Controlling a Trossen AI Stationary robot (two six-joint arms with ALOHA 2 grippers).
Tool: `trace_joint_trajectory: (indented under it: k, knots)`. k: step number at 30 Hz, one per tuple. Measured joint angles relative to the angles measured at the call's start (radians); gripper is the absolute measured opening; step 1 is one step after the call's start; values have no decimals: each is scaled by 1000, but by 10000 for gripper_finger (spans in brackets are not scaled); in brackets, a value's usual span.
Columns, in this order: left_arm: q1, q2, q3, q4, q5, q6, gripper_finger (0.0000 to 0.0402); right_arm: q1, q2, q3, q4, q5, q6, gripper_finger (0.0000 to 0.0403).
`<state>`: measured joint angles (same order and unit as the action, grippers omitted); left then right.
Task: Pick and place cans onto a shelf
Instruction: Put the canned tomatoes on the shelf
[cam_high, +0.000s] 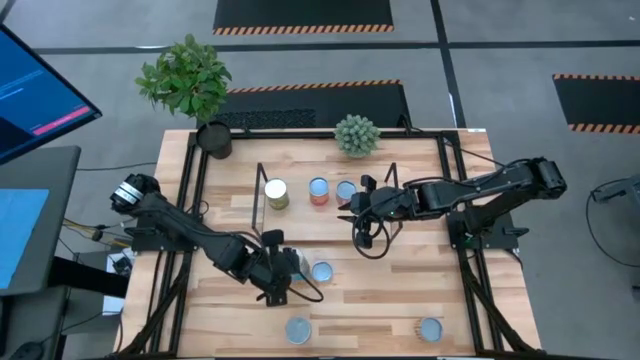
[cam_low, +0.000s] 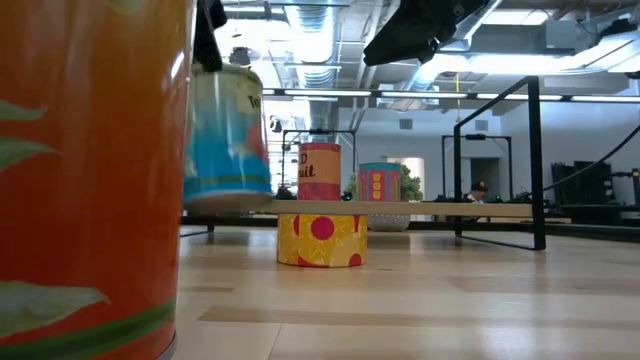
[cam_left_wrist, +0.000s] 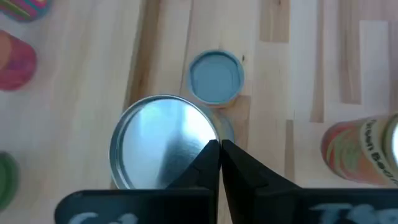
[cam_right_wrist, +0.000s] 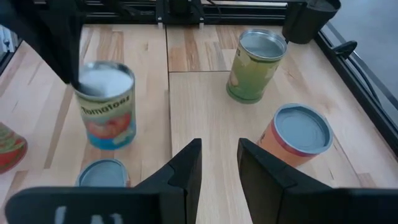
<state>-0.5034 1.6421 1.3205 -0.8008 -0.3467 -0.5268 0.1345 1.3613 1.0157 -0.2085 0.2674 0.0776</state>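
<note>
Just below the middle of the high view, the left fingers (cam_high: 281, 268) pinch the rim of a tomato can (cam_right_wrist: 106, 106) lifted off the surface (cam_high: 380, 290); such an edge grip could slip and drop it short of the shelf (cam_high: 330, 205), near the empty, parted right fingers (cam_high: 356, 200).

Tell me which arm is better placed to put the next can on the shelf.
Left. The left gripper is shut on the rim of the blue tomato can, which hangs clear of the table. The right gripper is open and empty above the shelf.
</note>
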Motion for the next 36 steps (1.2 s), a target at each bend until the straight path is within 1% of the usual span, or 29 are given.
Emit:
trace_joint_trajectory:
  k: [3,6,11,16,20,24,36]
  knots:
    - [0,0,52,-59,-45,1,0,0,0,0,0,0,0,127]
    - [8,-1,78,-158,-102,-12,0,0,0,0,0,0,0,127]
    - [56,-1,84,-244,-114,-36,0,0,0,0,1,0,0,127]
    - [114,-2,84,-288,-143,-35,0,0,0,0,1,0,0,127]
    - [151,-2,84,-347,-108,-35,0,0,0,0,0,0,0,127]
    - [169,-2,84,-368,-86,-31,0,-6,0,0,0,0,0,127]
    - [187,-3,84,-371,-59,-32,0,-20,0,0,0,-1,0,127]
